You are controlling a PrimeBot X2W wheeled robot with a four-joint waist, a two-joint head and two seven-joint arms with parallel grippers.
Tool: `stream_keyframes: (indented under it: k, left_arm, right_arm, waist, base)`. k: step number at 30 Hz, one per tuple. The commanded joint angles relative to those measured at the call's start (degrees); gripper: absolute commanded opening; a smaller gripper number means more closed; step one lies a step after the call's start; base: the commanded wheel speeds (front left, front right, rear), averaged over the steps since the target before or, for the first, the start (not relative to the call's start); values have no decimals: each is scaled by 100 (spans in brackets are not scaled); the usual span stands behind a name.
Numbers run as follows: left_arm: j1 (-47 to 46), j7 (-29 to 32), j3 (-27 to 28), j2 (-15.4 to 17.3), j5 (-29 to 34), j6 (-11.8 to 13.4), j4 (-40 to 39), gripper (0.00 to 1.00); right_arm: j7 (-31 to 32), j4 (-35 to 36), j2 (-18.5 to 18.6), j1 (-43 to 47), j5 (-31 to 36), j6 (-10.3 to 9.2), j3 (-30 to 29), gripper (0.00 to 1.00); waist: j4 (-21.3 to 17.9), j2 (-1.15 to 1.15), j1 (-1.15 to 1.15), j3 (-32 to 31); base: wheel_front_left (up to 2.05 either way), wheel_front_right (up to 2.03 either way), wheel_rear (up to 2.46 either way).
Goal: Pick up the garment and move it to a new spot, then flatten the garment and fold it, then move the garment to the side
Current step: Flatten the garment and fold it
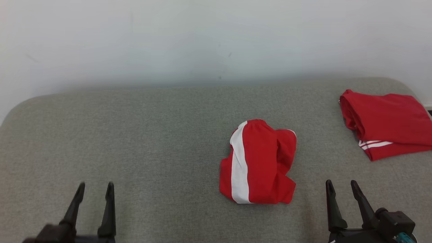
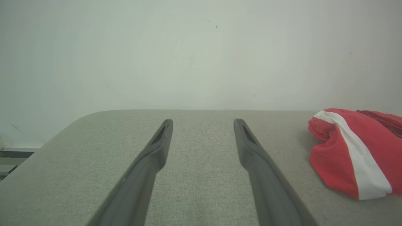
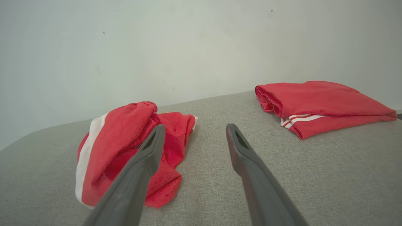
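- A crumpled red garment [image 1: 263,162] with a broad white stripe lies in a heap on the grey fabric worktop [image 1: 135,128], right of centre and towards the near edge, in front of a pale wall [image 1: 202,40].
- A folded red garment [image 1: 388,125] with thin white stripes sits at the far right of the worktop, well apart from the heap.
- In the head view the left hand [image 1: 96,184] hangs at the near left, released, its fingers spread and holding nothing, well apart from the heap.
- The right hand [image 1: 341,182] waits at the near right, also released and empty, just to the right of the heap's near corner.
- The left wrist view catches the heap at its right edge, with bare fabric between the spread fingers.
- The right wrist view takes in both garments: the heap partly behind the left finger [image 3: 141,163], its gathered hem visible at the top, and the folded piece beyond the right finger, with its layered edges showing.
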State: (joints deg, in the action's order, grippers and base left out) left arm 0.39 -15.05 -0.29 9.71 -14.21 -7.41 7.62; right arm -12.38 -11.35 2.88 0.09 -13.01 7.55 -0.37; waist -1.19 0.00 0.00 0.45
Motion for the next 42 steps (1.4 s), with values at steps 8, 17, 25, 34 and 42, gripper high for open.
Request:
stream_keyframes:
  k: [8,17,25,34,42]
  left_arm:
    - [-1470,39,-770,637,-351,-8,337,100]
    - [-3408,704,-2181,1500,-1481,-3,839,100]
    - [-4507,1369,-3591,1996,-2503,-3,1251,100]
    - [-5065,2095,-4891,2314,-3563,-2,1623,100]
    - [-5204,2552,-5975,2601,-4324,-3,1957,47]
  right_arm:
    - [-77,-94,0,-208,-64,-15,88,100]
    - [-215,-308,0,-510,-252,-15,217,100]
    - [-280,-513,-1,-704,-460,-15,359,100]
    - [-285,-444,-1,-843,-598,-15,383,100]
    - [-287,-333,-1,-859,-694,-15,343,100]
  waist:
    - [-471,0,0,291]
    - [-1242,0,0,691]
    - [-1777,0,0,981]
    - [-2158,0,0,1211]
    - [-2334,0,0,1351]
  base:
    - [0,0,0]
    - [0,0,0]
    - [0,0,0]
    - [0,0,0]
    - [0,0,0]
